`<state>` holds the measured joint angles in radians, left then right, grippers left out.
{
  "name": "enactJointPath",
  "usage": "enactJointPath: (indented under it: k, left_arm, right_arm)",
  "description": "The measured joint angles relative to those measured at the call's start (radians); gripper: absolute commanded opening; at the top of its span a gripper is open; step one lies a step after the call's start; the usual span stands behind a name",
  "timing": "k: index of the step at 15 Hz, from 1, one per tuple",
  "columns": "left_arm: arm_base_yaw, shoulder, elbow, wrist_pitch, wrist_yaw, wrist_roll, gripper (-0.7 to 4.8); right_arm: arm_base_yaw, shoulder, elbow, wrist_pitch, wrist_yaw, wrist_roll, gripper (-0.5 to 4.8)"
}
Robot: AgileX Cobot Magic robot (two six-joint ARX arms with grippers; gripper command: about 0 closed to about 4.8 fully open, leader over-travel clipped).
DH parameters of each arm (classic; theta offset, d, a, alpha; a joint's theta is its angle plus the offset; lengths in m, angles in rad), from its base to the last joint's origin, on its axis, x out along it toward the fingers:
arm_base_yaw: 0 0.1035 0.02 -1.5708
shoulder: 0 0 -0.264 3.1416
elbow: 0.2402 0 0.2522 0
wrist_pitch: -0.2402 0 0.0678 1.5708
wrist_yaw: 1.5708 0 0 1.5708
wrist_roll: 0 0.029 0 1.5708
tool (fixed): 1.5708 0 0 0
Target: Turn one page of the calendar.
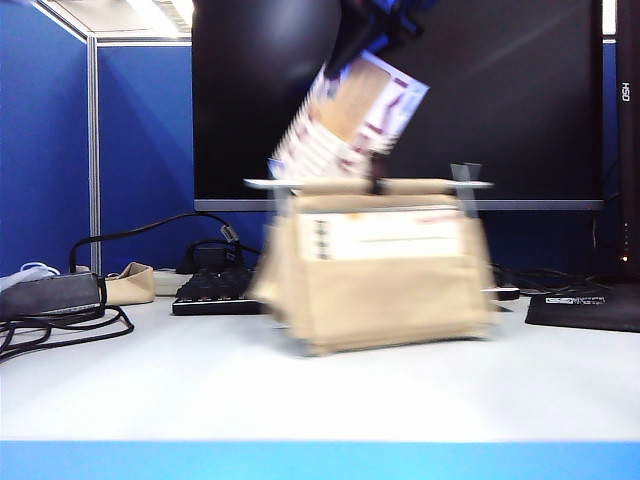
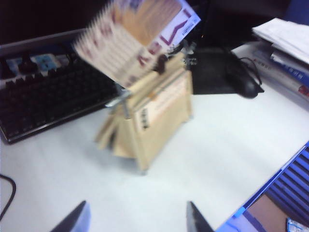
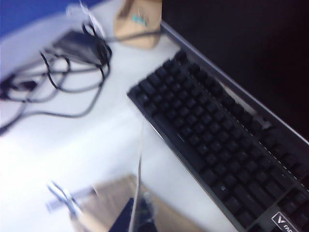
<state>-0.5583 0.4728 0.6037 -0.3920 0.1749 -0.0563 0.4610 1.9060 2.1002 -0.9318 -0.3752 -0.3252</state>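
**Calendar page lifted above its stand**

The page (image 1: 350, 115) stands raised over the calendar (image 1: 385, 275), tilted so that its long edge runs diagonally, its upper corner leaning to the right in the exterior view and its lower edge meeting the metal rod (image 1: 370, 184) at the top of the stand. The calendar sits in the middle of the white bench (image 1: 320, 390), in front of the black monitor (image 1: 520, 90), its beige pouch facing the exterior camera. Motion blur leaves the print on the page unreadable; in the left wrist view large red strokes show on the page (image 2: 140, 36). The letters "HSD" stand on a separate dark panel right of the monitor.

The right gripper (image 1: 365, 50) reaches down from above, dark against the monitor, and is pressed together on the page's upper corner. Its wrist camera looks down past the sheet's thin edge (image 3: 140, 164) at a black keyboard (image 3: 217, 145) and loose cables (image 3: 63, 82).

The left gripper (image 2: 137, 220) hovers high over the bench, well apart from the calendar (image 2: 149, 121), its fingers spread and holding nothing.
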Motion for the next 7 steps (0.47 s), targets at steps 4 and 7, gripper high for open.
enactJointPath:
  k: [4,7]
  left_arm:
    - [0.000,0.002,-0.013,0.042,0.000,0.000,2.64]
    - [0.000,0.002,-0.013,0.085,0.000,0.000,2.64]
  right_arm:
    - [0.000,-0.016,-0.035,0.008,-0.026,0.048,-0.07]
    - [-0.008,-0.019,-0.194,0.113,-0.041,0.058,-0.07]
